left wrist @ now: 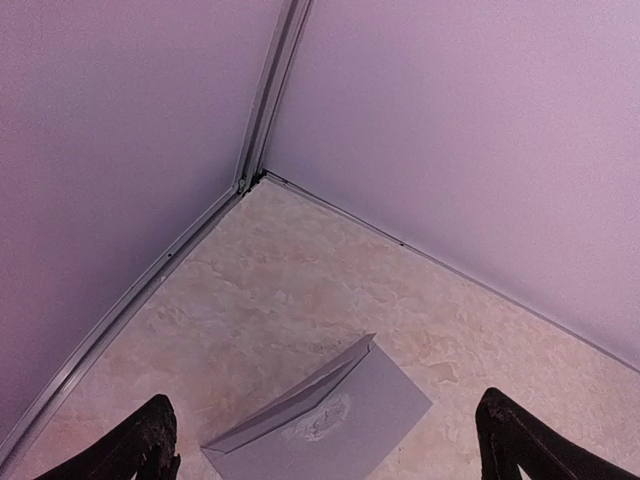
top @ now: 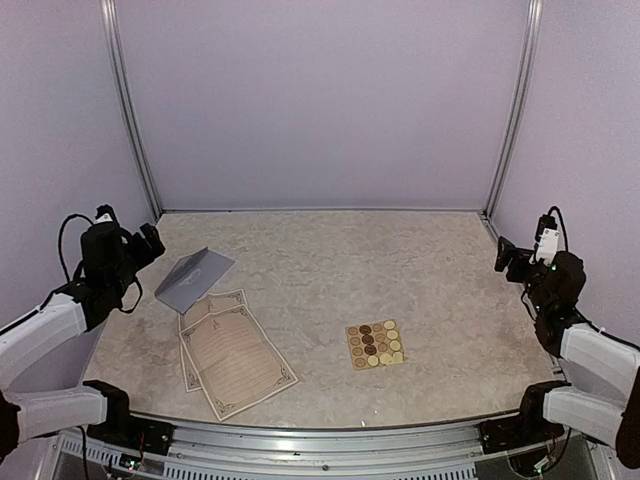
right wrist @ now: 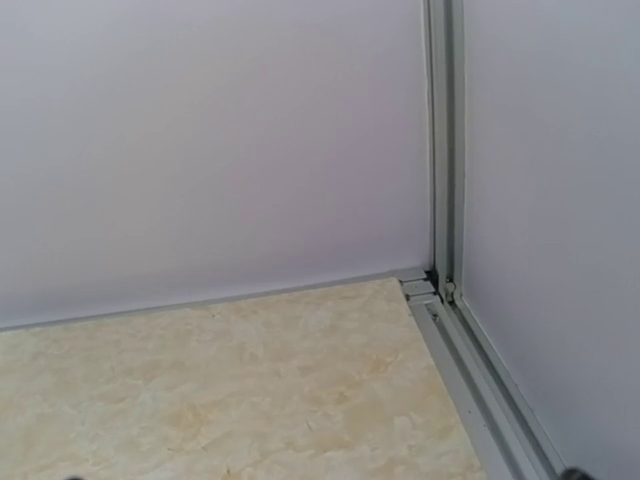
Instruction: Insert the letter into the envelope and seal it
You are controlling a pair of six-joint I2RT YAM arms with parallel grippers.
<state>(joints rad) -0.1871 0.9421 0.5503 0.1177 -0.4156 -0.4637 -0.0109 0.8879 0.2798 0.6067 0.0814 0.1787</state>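
Observation:
The grey-lavender envelope (top: 194, 278) lies flat at the left of the table, its flap edge slightly raised. In the left wrist view the envelope (left wrist: 370, 415) lies below and ahead of the fingers, with a faint ornament on it. The letter (top: 240, 362), a tan sheet with an ornate border, lies just in front of the envelope, overlapping a second similar sheet (top: 205, 312). My left gripper (top: 150, 243) hovers left of the envelope, open and empty; its dark fingertips (left wrist: 155, 440) stand far apart. My right gripper (top: 506, 256) is raised at the far right, open and empty, far from the papers.
A small tan square sheet of round stickers (top: 375, 343) lies right of centre. Lavender walls enclose the table on three sides, with metal rails (top: 130, 120) in the back corners. The right wrist view shows only bare marbled tabletop (right wrist: 250, 390) and the corner rail (right wrist: 440, 200).

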